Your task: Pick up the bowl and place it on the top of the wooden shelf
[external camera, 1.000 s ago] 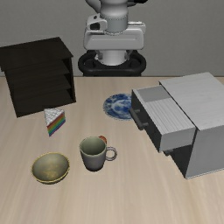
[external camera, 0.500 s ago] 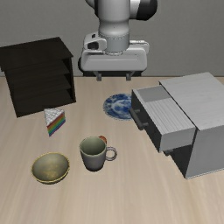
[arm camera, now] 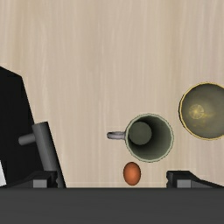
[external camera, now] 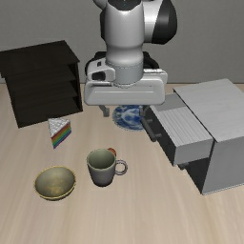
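Exterior view: jaws hang wide apart and empty over the pale wooden desk (external camera: 143, 217).
Olive round bowl (external camera: 55, 183) sits beside the grey-green mug (external camera: 103, 167), untouched.

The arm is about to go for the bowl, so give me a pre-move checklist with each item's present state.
1. Jaws open, holding nothing: ok.
2. Bowl upright on the table: ok.
3. Jaws lined up over the bowl: not ok; it lies off to one side, and the mug is nearer them.
4. Gap between mug and bowl: ok.
5. Top of the wooden shelf bare: ok.
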You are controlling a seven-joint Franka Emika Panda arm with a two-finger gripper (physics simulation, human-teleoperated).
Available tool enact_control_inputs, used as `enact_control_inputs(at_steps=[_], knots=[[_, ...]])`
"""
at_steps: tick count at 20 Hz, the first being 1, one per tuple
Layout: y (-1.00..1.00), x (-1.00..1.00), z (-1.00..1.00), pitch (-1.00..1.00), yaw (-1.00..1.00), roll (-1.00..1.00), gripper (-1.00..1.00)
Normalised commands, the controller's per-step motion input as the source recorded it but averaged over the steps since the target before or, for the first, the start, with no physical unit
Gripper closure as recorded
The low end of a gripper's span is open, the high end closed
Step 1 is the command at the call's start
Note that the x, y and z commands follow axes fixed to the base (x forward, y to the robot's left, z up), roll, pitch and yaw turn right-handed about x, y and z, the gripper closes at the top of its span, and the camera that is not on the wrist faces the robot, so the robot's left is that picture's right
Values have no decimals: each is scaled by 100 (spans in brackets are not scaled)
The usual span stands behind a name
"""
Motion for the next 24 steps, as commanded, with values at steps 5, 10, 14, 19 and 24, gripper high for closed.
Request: enact_control_inputs(at_steps=[5, 10, 14, 19, 24], knots=[[-80, 20, 0, 0, 0, 0, -100], [-100, 0, 0, 0, 0, 0, -100], [-100, 0, 0, 0, 0, 0, -100], [-100, 0, 0, 0, 0, 0, -100], [-20, 20, -60, 0, 0, 0, -100]])
